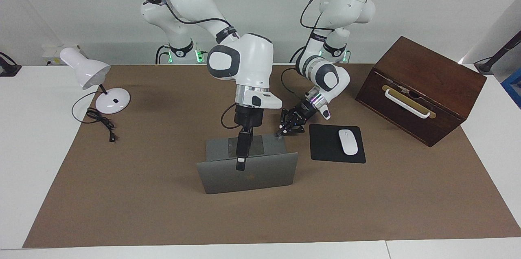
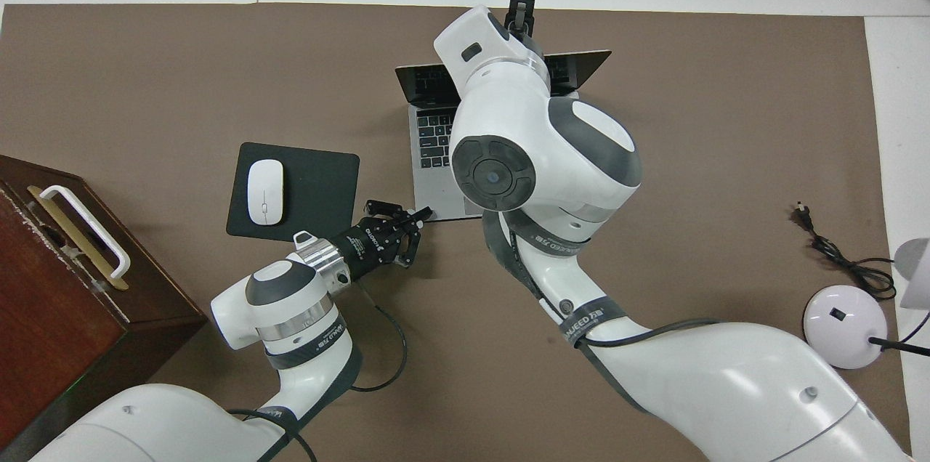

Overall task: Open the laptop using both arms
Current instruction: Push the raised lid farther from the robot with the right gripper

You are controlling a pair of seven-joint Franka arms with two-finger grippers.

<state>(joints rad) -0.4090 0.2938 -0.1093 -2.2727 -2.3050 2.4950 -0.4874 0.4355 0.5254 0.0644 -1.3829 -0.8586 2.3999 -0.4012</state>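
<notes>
The silver-grey laptop stands partly open in the middle of the brown mat, its lid tilted away from the robots. In the overhead view the laptop shows its keyboard and dark screen. My right gripper reaches down over the base and is open at the lid's top edge, one finger on the lid's outer face. From above, the right gripper pokes out past the lid. My left gripper is shut, its tips pressing down on the base's corner nearest the robots, toward the left arm's end; the left gripper shows this too.
A black mouse pad with a white mouse lies beside the laptop, toward the left arm's end. A brown wooden box stands past it. A white desk lamp and its cable sit at the right arm's end.
</notes>
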